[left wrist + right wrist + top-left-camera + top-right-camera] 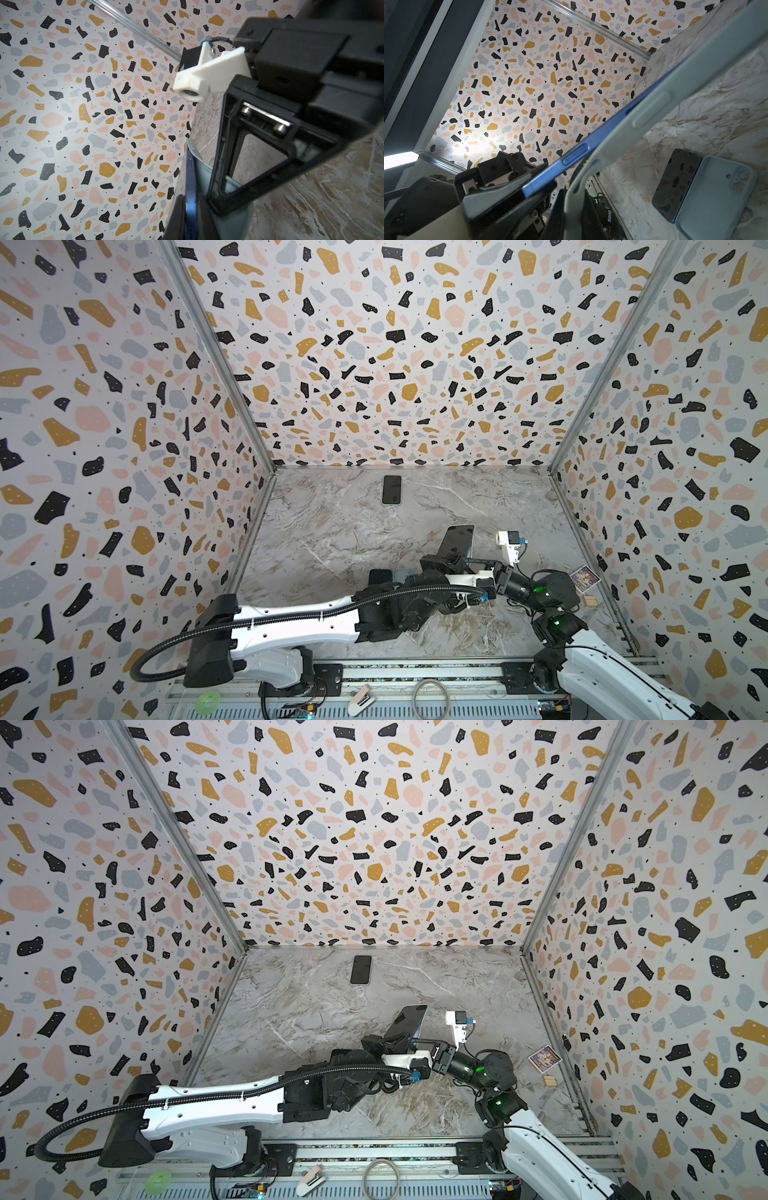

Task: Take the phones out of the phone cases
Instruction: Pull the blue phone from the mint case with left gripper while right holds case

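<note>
Checking on the blue phone: sits tilted up over the marble table, centre-right in both top views, lower end popped out of the pale case. Gets pinched tight at its bottom corner by the left gripper. Same deal for the right gripper, clamped on the case's rim just beside. Further out, flat on the table: a spare dark phone upper middle, plus another phone right up against an empty case, lower right of the right wrist view.
</note>
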`<action>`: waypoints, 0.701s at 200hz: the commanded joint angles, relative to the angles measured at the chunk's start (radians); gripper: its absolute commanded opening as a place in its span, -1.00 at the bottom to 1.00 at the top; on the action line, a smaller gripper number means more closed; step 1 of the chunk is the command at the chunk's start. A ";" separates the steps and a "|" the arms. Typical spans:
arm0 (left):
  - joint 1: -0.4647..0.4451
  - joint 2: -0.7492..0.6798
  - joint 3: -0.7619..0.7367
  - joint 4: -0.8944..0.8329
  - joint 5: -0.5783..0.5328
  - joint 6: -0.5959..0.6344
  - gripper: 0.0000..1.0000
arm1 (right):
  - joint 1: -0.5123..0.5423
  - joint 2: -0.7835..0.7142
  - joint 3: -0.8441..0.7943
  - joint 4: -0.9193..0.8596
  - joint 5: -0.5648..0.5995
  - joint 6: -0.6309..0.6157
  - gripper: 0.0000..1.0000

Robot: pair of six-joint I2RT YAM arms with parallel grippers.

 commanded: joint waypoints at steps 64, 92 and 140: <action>0.005 -0.060 0.031 0.077 0.018 -0.051 -1.00 | 0.003 -0.023 0.052 -0.028 0.010 -0.036 -1.00; 0.005 -0.070 0.036 0.077 0.014 -0.064 -1.00 | 0.003 -0.025 0.063 -0.106 0.029 -0.054 -1.00; 0.005 -0.095 0.028 0.085 0.015 -0.072 -1.00 | 0.003 -0.029 0.060 -0.233 0.083 -0.069 -1.00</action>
